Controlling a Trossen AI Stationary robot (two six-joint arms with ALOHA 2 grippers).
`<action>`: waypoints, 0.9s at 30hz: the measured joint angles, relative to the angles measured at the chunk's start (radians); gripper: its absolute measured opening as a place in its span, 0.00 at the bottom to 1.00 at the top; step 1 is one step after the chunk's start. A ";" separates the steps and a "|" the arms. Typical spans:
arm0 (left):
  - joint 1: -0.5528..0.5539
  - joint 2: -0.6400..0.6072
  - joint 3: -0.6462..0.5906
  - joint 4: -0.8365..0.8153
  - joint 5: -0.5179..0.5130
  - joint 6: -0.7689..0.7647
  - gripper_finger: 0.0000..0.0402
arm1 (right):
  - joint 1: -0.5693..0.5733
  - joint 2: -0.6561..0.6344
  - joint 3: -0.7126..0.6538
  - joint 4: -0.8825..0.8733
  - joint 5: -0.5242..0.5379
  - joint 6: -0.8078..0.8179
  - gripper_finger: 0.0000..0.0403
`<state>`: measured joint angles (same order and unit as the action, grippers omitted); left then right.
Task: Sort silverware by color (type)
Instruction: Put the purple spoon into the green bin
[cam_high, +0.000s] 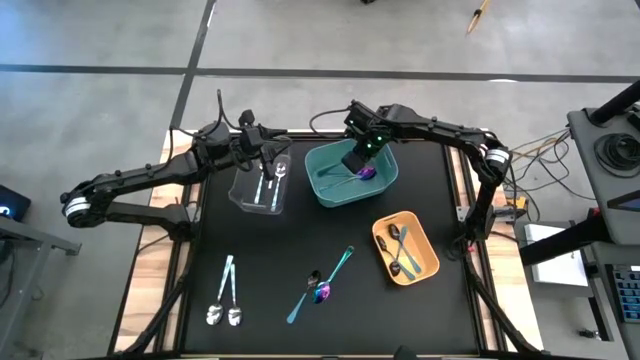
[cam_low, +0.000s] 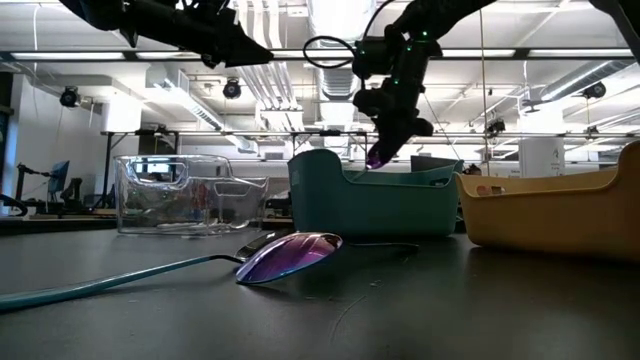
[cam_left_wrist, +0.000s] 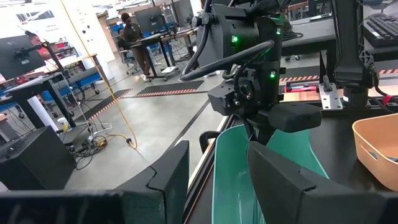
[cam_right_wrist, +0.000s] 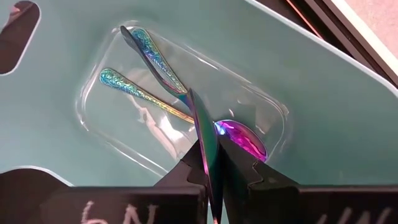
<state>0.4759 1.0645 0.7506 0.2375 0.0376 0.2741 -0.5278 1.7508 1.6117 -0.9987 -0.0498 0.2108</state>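
1. Iridescent purple-blue metal spoon (cam_right_wrist: 208, 168) is clamped edge-on between the fingers of the right gripper (cam_high: 358, 160), which hangs over the teal plastic bin (cam_high: 385, 180) at the back middle of the black table (cam_high: 270, 270).
2. Two more iridescent spoons (cam_right_wrist: 158, 81) lie on the floor of that teal bin.
3. Left gripper (cam_high: 268, 152) hovers above the clear plastic bin (cam_high: 243, 195), its fingers (cam_left_wrist: 169, 177) apart and holding nothing.
4. Shiny silver spoons (cam_high: 272, 180) lie inside the clear bin.
5. Three dark spoons (cam_high: 400, 250) lie in the orange plastic bin (cam_high: 425, 262) on the right.
6. Two silver spoons with pale handles (cam_high: 226, 295) lie side by side on the table near the front left.
7. Two teal-handled spoons, one with an iridescent bowl (cam_high: 320, 285), lie side by side, pointing opposite ways, at the front middle.
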 joint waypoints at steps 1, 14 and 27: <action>0.000 0.000 0.000 0.000 0.000 0.000 0.36 | 0.000 0.000 0.000 0.003 0.000 0.000 0.03; 0.000 0.000 0.000 0.001 -0.001 -0.003 0.36 | 0.000 0.000 -0.004 0.022 0.000 -0.001 0.03; 0.000 0.000 0.000 0.001 -0.001 -0.002 0.36 | 0.000 0.000 -0.011 0.040 -0.001 0.015 0.05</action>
<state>0.4759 1.0649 0.7502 0.2382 0.0364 0.2718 -0.5278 1.7508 1.6009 -0.9589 -0.0505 0.2260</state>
